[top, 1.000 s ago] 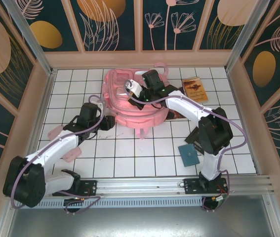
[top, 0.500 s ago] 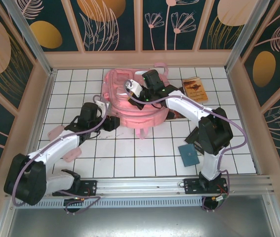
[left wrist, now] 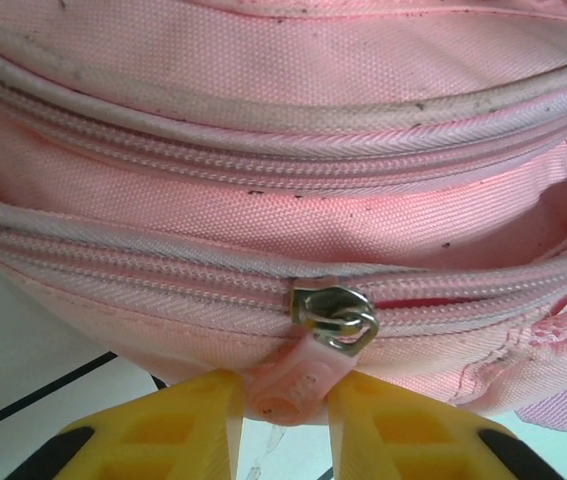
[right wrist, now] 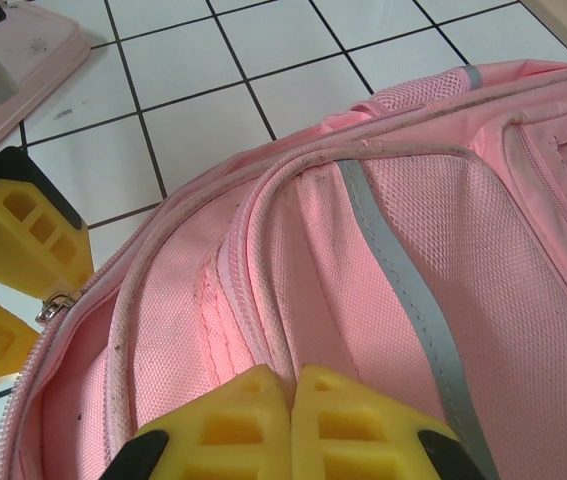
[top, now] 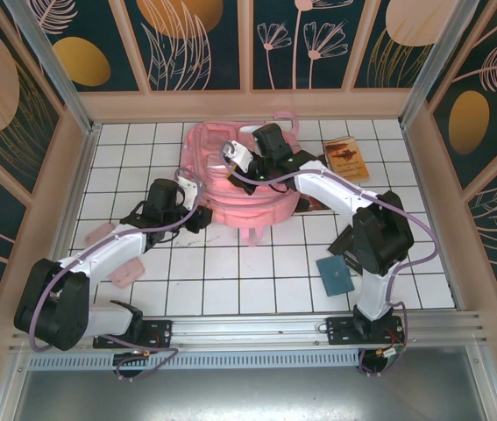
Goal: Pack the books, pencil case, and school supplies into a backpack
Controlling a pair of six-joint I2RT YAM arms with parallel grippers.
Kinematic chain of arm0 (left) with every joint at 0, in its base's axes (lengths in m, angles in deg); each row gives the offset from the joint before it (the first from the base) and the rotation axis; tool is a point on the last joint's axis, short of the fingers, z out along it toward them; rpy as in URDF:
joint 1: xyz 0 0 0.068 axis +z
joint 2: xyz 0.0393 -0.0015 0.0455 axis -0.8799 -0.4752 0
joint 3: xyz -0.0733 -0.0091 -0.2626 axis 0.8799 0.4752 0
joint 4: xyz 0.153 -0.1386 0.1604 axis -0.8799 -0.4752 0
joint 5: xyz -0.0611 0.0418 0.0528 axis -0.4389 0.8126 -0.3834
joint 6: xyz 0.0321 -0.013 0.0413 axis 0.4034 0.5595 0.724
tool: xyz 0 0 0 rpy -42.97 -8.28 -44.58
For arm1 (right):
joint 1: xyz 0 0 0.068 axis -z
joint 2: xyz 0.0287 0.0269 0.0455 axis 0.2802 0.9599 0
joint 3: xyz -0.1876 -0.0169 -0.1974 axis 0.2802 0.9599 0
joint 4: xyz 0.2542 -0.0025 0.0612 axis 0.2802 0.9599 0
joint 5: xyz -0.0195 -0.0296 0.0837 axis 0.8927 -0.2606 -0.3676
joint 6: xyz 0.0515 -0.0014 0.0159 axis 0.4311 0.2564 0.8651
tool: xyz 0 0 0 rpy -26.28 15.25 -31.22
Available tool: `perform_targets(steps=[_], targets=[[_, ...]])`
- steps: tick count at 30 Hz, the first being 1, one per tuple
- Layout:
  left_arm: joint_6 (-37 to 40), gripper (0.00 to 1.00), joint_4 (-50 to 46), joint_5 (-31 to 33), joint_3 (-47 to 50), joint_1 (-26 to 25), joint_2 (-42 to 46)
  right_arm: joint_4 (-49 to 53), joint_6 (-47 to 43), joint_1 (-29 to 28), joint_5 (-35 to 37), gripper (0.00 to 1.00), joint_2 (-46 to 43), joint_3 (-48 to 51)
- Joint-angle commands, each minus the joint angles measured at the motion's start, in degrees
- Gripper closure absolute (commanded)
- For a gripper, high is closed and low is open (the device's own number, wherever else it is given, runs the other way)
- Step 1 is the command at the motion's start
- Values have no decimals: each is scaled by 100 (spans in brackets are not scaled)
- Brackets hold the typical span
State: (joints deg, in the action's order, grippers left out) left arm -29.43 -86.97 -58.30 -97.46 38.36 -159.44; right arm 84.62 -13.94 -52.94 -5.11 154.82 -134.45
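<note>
The pink backpack [top: 230, 197] lies flat at the middle back of the table. My left gripper [top: 200, 216] is at its near-left edge. In the left wrist view the left gripper [left wrist: 283, 392] is closing on the pink rubber zip pull [left wrist: 298, 380], a yellow finger [left wrist: 188, 425] on each side, just below the metal slider [left wrist: 335, 316]. My right gripper [top: 250, 168] rests on top of the bag. There the right gripper [right wrist: 291, 378] is shut on a fold of the backpack [right wrist: 383, 240] fabric beside a zip line. An orange-brown book [top: 346, 158] lies to the bag's right.
A teal square object [top: 336, 274] lies near the right arm's base. Two flat pink objects [top: 99, 233] [top: 129, 274] lie beside the left arm. Wooden walls [top: 248, 105] close the tiled table at the back and both sides.
My left gripper has moved right to the backpack's edge and its jaws have narrowed around the zip pull. The right arm and the bag have stayed put.
</note>
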Motion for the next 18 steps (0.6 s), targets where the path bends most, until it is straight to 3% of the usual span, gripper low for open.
perform_targets(steps=[1, 7, 18], targets=[[244, 80, 193, 60, -174, -11, 129, -276, 148, 55, -88, 100, -395, -122], [15, 99, 56, 714, -143, -11, 251, -131, 24, 54, 35, 100, -457, -50], [-635, 100, -250, 1979, -31, 47, 476, 345, -339, 54, -66, 100, -652, 118]])
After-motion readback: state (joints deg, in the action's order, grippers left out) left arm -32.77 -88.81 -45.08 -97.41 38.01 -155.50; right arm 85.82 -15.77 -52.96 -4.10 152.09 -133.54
